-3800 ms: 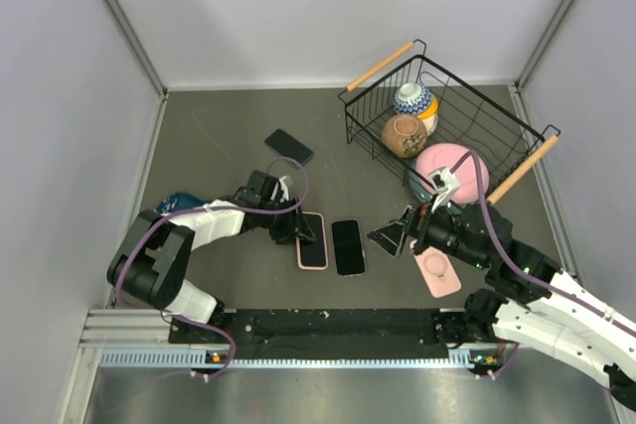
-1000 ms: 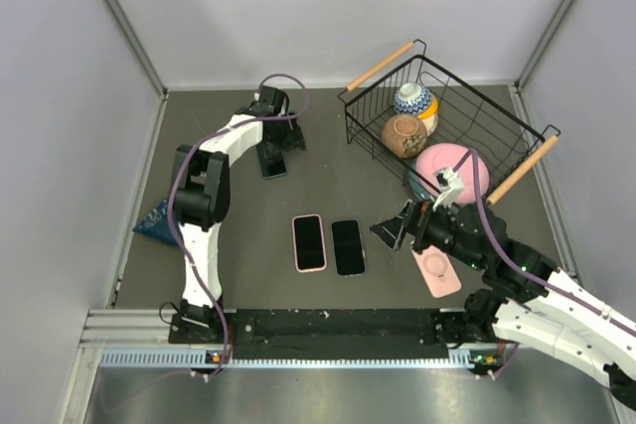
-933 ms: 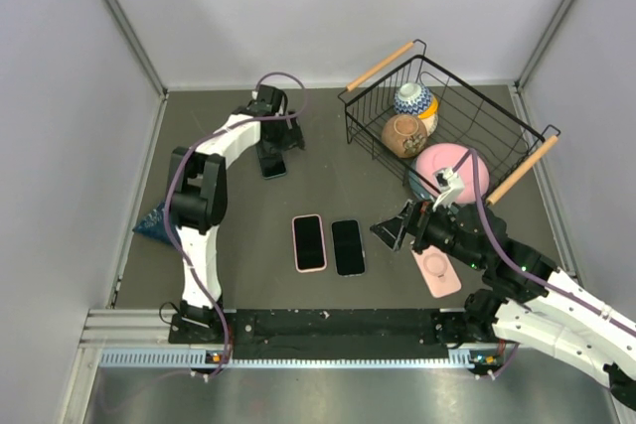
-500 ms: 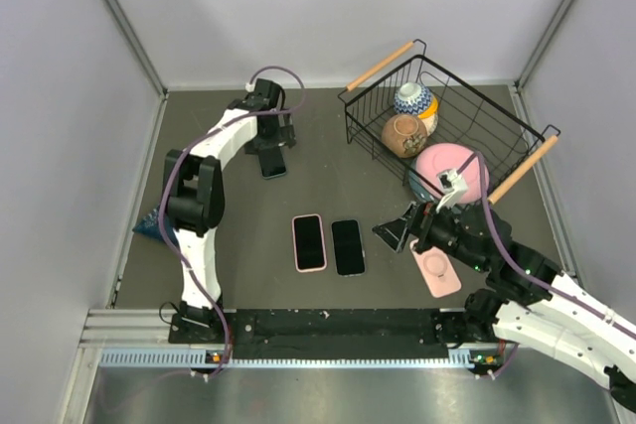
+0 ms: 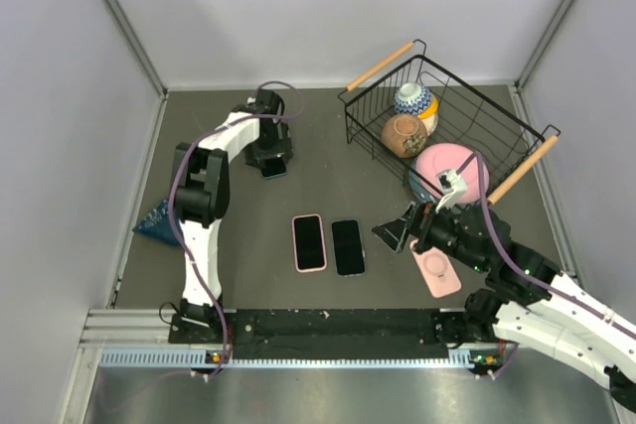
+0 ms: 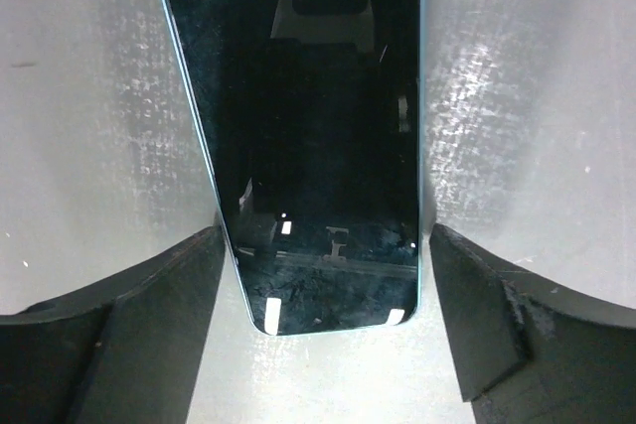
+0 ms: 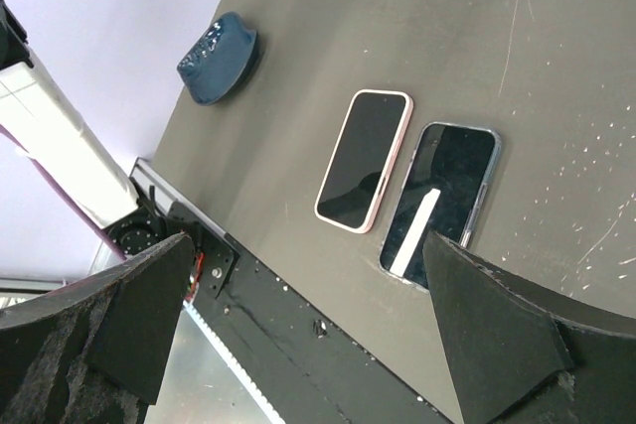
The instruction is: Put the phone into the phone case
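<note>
Straddling the teal-edged black phone [image 6: 318, 116], my left tool [image 6: 323, 245] stands open beside its edges; black wire basket [image 5: 487, 118] sits well right.

Toward the middle of the desk's near edge, a cased phone [image 5: 309, 242] is laid with a second phone [image 5: 347, 246] just beside it on the right. An empty case [image 5: 437, 271] is set further right, apart from both. A third phone [image 5: 273, 166] is placed toward the far left corner, flanked by the spread fingers of the left end effector [image 6: 323, 245]. A wire basket [image 5: 380, 66] is set in the far right corner, with two bowls [image 5: 404, 134] held inside. A pouch [image 5: 157, 215] is found by the left edge.
</note>
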Controlling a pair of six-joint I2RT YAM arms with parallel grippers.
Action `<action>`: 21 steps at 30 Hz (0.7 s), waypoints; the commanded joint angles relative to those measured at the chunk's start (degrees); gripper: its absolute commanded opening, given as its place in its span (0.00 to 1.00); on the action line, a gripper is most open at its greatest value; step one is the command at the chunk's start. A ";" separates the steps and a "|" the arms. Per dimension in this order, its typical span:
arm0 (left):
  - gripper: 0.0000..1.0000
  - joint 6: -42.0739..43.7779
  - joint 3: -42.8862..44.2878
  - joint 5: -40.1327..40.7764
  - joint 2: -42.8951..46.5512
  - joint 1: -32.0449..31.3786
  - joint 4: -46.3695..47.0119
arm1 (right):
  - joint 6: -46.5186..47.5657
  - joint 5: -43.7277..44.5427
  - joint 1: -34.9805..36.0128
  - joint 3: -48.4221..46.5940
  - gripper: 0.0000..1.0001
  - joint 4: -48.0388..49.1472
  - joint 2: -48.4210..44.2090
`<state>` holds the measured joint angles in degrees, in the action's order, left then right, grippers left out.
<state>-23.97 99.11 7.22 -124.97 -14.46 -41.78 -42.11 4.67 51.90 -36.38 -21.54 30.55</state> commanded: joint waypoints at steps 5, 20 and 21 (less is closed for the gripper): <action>0.79 -0.82 1.53 0.43 -1.95 1.54 -2.60 | 0.62 0.69 0.22 -0.45 0.99 0.80 -0.66; 0.37 -6.52 -29.28 -11.71 21.40 1.71 10.83 | 17.73 10.88 0.13 -9.67 0.99 -11.94 3.99; 0.35 -6.97 -31.41 -12.23 22.91 1.71 11.80 | 19.15 12.28 0.22 -11.24 0.99 -12.90 4.78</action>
<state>-27.42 75.83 -0.47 -109.84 -12.82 -34.87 -31.22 10.92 51.90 -42.54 -30.96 33.10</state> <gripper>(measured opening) 0.753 0.987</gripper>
